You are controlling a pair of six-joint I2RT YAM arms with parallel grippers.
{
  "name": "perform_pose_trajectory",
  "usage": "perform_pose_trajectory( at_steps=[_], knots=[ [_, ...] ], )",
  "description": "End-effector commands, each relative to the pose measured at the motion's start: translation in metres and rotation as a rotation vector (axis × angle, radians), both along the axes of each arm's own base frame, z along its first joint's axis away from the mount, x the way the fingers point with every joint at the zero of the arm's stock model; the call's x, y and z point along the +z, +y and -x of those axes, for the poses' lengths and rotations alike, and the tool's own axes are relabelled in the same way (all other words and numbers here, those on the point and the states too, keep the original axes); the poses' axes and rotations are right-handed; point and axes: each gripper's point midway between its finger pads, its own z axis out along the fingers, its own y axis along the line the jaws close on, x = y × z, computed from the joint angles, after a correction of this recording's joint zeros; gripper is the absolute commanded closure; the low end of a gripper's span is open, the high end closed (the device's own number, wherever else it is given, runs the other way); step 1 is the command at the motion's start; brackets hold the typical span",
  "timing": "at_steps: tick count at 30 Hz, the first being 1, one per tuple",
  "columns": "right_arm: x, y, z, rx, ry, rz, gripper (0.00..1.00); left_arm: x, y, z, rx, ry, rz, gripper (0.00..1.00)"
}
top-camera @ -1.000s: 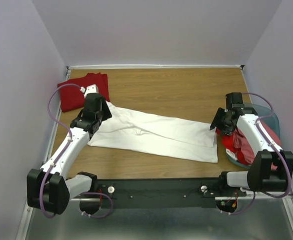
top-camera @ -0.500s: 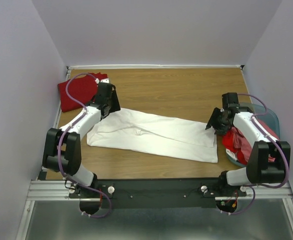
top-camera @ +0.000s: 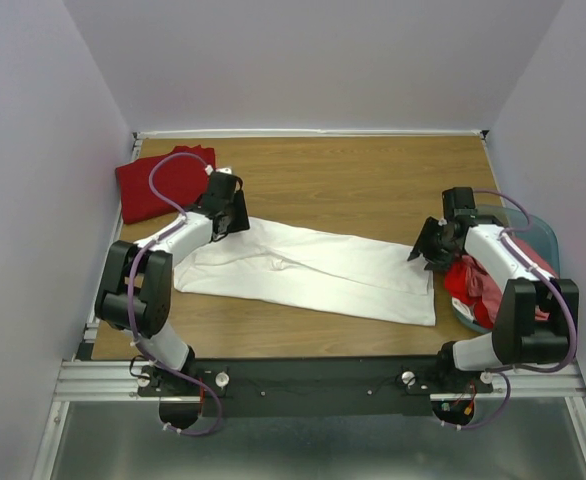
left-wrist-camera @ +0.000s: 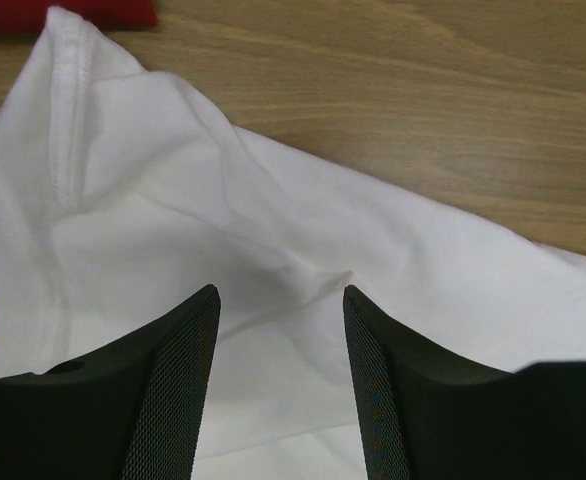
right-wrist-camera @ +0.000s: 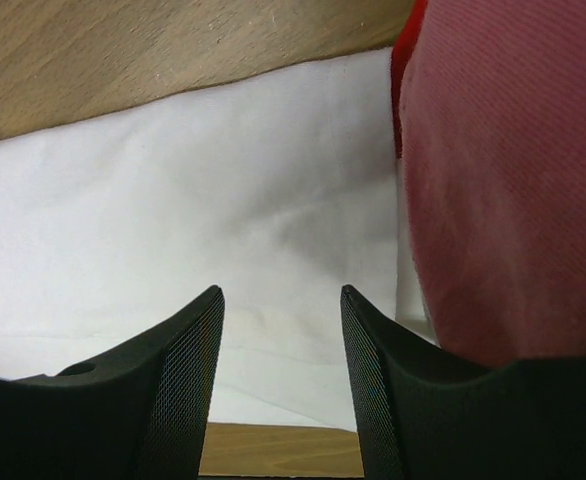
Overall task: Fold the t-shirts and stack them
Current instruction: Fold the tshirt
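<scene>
The white t-shirt (top-camera: 313, 270) is laid out across the middle of the wooden table (top-camera: 353, 170) as a long band, running from centre left down to lower right of the top view. Its sides appear to be turned in already. One folded dark red t-shirt (top-camera: 163, 183) is seen at the upper left corner of the table, just beside the white shirt's left end. More red and pink t-shirts (top-camera: 485, 285) are heaped in the teal bin (top-camera: 535, 226) at the right edge, spilling against the white shirt's right end.

The left gripper (left-wrist-camera: 280, 292) is held low over the hemmed left end of the white cloth. Its jaws are apart and nothing is pinched between them. The right gripper (right-wrist-camera: 281, 290) is held the same way over the right end, jaws apart and empty, with pink cloth hanging close at the right of its view. Whether either set of fingertips touches the fabric cannot be told.

The step in hand is judged to be the crosswise fold of the white shirt. For the next move, an end of the band would need to be gripped, lifted and carried over onto the other half, with the edges kept square. On the right, care is called for so that the pink cloth is not caught along with the white.
</scene>
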Motion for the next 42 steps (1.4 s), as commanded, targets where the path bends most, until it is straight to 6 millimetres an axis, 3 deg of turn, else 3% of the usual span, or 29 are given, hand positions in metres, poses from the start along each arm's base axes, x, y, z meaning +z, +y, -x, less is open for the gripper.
perform_pose_trajectory(
  at_steps=[1,8,15,19,23,25,38,42],
  knots=[
    [-0.001,0.007,-0.008,0.009,-0.010,-0.030,0.43,-0.002,-0.023,0.005,-0.077,-0.011,0.044,0.40],
    [-0.005,0.018,-0.007,0.034,-0.004,-0.048,0.43,-0.023,-0.038,0.010,-0.116,0.044,0.036,0.42],
    [-0.007,0.019,-0.005,0.037,-0.002,-0.049,0.43,-0.046,-0.040,0.022,-0.120,0.104,0.005,0.43],
    [-0.007,0.018,-0.005,0.039,-0.004,-0.048,0.43,-0.039,-0.038,0.024,-0.107,0.086,-0.014,0.49],
    [-0.007,0.019,-0.005,0.039,-0.004,-0.049,0.43,-0.033,-0.039,0.025,-0.099,0.076,-0.022,0.65],
    [-0.008,0.019,-0.004,0.042,-0.001,-0.048,0.43,-0.029,-0.038,0.026,-0.089,0.072,-0.025,0.69],
    [-0.008,0.026,-0.006,0.064,0.000,-0.054,0.43,0.020,-0.038,0.034,-0.055,-0.018,-0.009,0.59],
    [-0.010,0.029,-0.007,0.070,0.005,-0.055,0.43,0.017,-0.035,0.037,-0.050,-0.013,-0.020,0.59]
  ],
)
